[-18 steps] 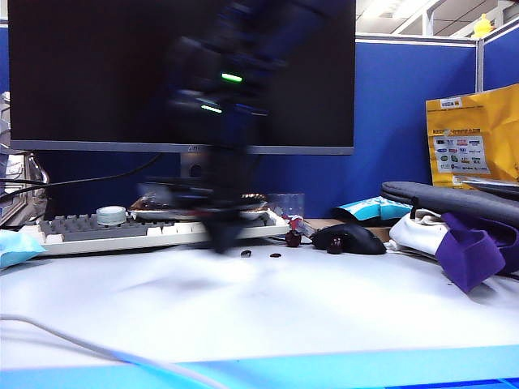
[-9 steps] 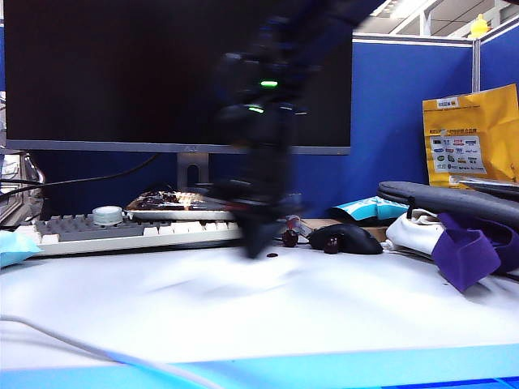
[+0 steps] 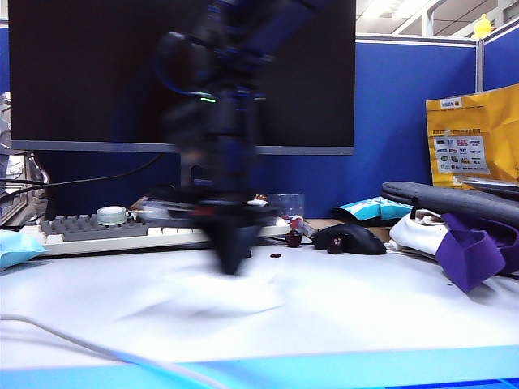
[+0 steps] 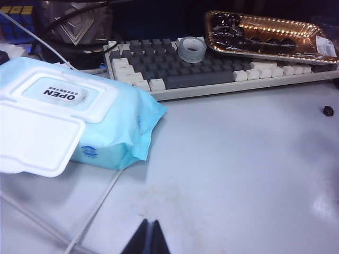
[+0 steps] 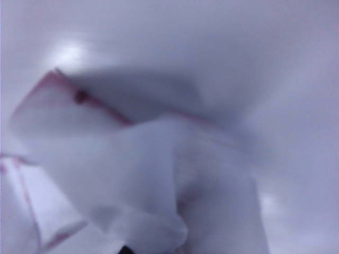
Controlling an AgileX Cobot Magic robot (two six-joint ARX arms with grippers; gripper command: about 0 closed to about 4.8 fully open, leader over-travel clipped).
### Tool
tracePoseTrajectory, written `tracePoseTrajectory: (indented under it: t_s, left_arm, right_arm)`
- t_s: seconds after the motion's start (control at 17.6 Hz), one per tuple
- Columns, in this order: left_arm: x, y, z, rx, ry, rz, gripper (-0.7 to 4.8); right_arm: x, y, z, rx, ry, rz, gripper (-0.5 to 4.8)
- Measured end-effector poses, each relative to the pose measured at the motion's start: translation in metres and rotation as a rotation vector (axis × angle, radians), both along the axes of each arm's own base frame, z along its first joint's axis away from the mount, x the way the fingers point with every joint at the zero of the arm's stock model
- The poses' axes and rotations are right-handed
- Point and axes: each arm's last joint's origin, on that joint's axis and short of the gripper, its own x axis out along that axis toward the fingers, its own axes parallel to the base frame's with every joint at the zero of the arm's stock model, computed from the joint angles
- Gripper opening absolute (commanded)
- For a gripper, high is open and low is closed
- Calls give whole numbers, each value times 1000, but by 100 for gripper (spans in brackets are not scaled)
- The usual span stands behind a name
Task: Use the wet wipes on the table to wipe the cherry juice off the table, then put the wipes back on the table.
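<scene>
Exterior view: the right claw (image 3: pixel 231 263) points straight down at the middle of the table (image 3: pixel 365 316), blurred by motion. Its fingers are shut on the wet wipes (image 3: pixel 215 292), a pale white sheet spread on the table under and in front of the tip. Just behind it, toward the back edge, lie 2 small dark bits of cherry juice (image 3: pixel 276 255). A keyboard (image 3: pixel 105 231) sits along the back edge under a dark monitor (image 3: pixel 97 73), with a black mouse (image 3: pixel 350 238) beside it and a purple cloth (image 3: pixel 470 247) near the right edge.

Left wrist view: the left claw (image 4: pixel 149 239) hangs above the table with its 2 fingers closed together, holding nothing. Ahead lie a light blue wipes pack (image 4: pixel 79 124) with its white lid flipped open, the keyboard carrying a tape roll (image 4: pixel 191 48), and a gold tray of cherries (image 4: pixel 265 34). A thin white cable (image 4: pixel 98 203) runs across the table.

Right wrist view: the wipes cover the lower left and middle of the blurred picture, white with pink-red stained edges (image 5: pixel 100 108), pressed against the table. Of the claw's fingers only a small black tip shows at the bottom edge.
</scene>
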Motion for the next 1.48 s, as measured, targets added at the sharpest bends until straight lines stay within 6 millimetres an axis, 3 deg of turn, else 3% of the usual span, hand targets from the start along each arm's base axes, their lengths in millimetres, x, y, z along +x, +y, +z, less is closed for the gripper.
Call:
tracePoseTrajectory:
  t_s: [0.11,0.28,0.34,0.51,0.62,0.68,0.79,0.91,1.19,1.36,1.48]
  left_arm:
    - [0,0,0,0,0,0,-4]
    - [0,0,0,0,0,0,-4]
    - [0,0,0,0,0,0,-4]
    - [0,0,0,0,0,0,-4]
    - [0,0,0,0,0,0,-4]
    - [0,0,0,0,0,0,-4]
    - [0,0,0,0,0,0,-4]
    - [0,0,0,0,0,0,-4]
    - [0,0,0,0,0,0,-4]
    - [0,0,0,0,0,0,-4]
    - [0,0,0,0,0,0,-4]
  right_arm:
    - [32,-42,1,-113,-87,-147,-6]
    - [54,-73,1,-209,-174,-241,-6]
    - [55,-76,1,-190,-164,-251,-6]
    - [56,-70,3,-25,-91,-250,-6]
    - [51,-33,-3,347,31,-177,-6]
    - [43,-15,-9,440,80,-124,-6]
    - [31,5,-12,482,96,-58,-6]
    - [32,15,-7,429,-53,-30,-6]
    - [66,3,-3,162,-556,-141,-6]
    - [75,5,-5,373,-489,-115,-6]
    - [64,23,-8,611,-304,-5,-6]
